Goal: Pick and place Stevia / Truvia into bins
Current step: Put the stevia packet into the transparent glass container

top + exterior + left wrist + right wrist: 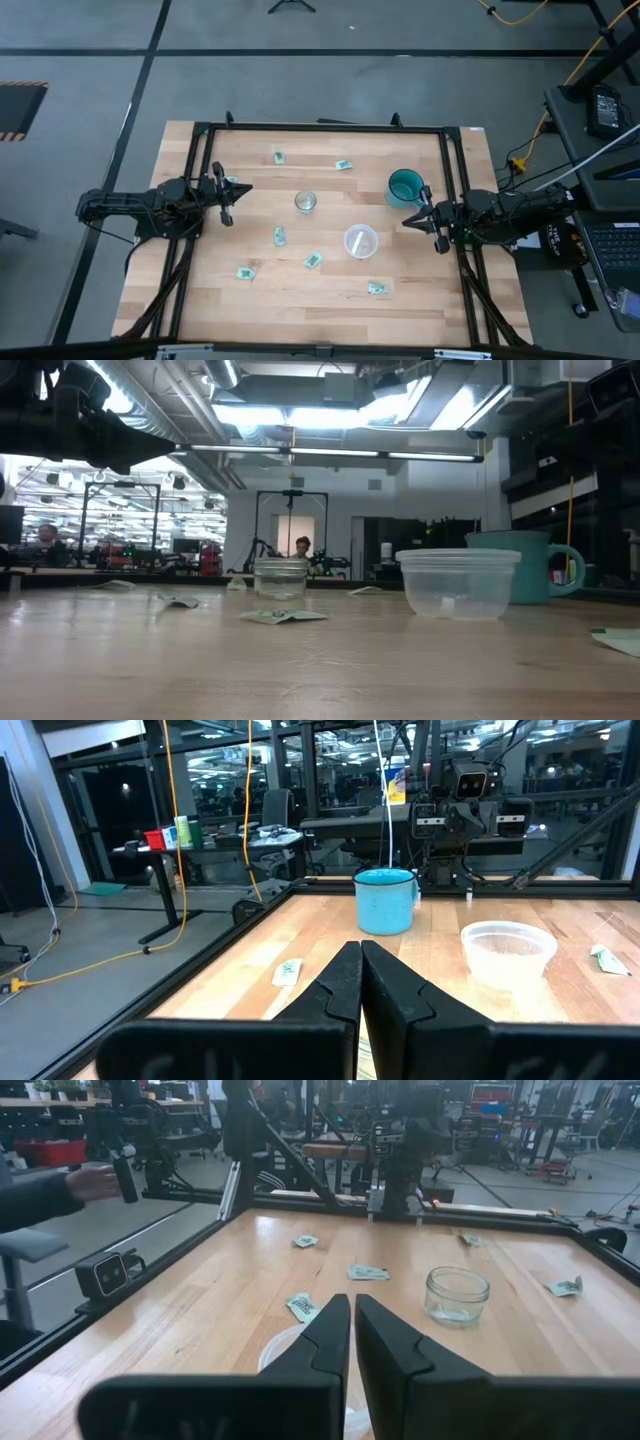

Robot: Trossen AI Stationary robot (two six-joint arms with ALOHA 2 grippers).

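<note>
Several light green Stevia packets lie flat on the wooden table: (pixel 279 157), (pixel 344 165), (pixel 280 237), (pixel 313 260), (pixel 245 272), (pixel 377 288). The small glass jar (pixel 306 202) stands near the table's middle. The wider plastic cup (pixel 360 241) stands to the right of the jar and nearer. My left gripper (pixel 245 189) hovers shut at the table's left side, pointing at the jar. My right gripper (pixel 408 219) hovers shut at the right side, close to the plastic cup. In the right wrist view the jar (pixel 457 1295) and a packet (pixel 303 1307) lie ahead of the shut fingers (pixel 352 1320).
A teal mug (pixel 405 187) stands near the right gripper, toward the far edge. A dark frame (pixel 320 127) runs around the table's far edge and sides. Beyond the table, a person's arm (pixel 45 1192) shows in the right wrist view.
</note>
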